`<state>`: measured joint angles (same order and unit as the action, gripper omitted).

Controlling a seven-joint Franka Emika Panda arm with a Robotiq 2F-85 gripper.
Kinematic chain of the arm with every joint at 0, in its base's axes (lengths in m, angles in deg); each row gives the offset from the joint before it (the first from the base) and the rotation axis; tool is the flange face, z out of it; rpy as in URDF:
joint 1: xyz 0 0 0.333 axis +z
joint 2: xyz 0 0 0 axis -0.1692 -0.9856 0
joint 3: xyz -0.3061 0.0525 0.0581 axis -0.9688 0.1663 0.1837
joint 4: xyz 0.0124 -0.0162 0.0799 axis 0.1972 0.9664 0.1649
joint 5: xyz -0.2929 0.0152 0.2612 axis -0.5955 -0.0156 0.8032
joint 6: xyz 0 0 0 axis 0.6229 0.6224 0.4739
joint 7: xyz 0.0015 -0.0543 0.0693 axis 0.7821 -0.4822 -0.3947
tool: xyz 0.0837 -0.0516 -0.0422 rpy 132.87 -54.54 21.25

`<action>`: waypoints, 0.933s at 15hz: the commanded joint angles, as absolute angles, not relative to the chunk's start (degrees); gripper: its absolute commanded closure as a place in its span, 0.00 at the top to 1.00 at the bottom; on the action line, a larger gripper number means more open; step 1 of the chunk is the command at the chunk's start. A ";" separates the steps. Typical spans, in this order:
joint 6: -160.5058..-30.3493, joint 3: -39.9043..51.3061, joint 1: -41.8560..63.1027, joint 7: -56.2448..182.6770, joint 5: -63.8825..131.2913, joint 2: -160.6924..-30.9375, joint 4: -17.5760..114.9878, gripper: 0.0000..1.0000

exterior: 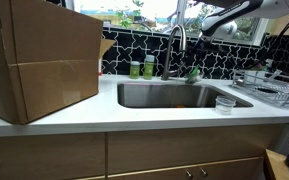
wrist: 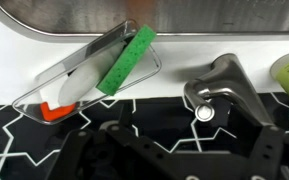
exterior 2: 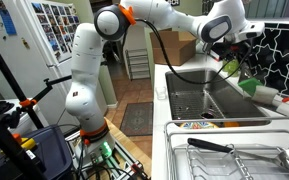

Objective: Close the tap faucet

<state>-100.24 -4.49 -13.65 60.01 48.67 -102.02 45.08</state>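
The tap faucet (exterior: 177, 42) is a tall brushed-steel gooseneck behind the steel sink (exterior: 174, 96). My gripper (exterior: 206, 28) hovers to its right, well below the top of the spout and apart from it. In an exterior view the gripper (exterior 2: 234, 48) hangs over the back of the sink. In the wrist view the faucet's steel base and lever (wrist: 224, 85) lie just ahead of my dark fingers (wrist: 174, 140). The fingers look spread apart and hold nothing.
Two green soap bottles (exterior: 142, 68) stand left of the faucet. A clear tray holds a green sponge (wrist: 124, 60). A large cardboard box (exterior: 39, 60) fills the left counter. A dish rack (exterior: 269, 88) and a small cup (exterior: 225, 103) stand at the right.
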 commanded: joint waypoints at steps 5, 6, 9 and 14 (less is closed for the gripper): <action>-100.88 -0.59 -16.04 50.01 52.86 -105.13 41.89 0.60; -101.26 -0.41 -16.10 49.36 52.87 -105.58 41.55 0.53; -102.93 0.16 -16.52 47.50 52.65 -106.77 40.71 0.28; -104.25 1.32 -17.00 45.60 52.58 -107.80 40.36 0.06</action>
<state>-103.19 -0.25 -15.72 47.99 51.27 -106.41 41.51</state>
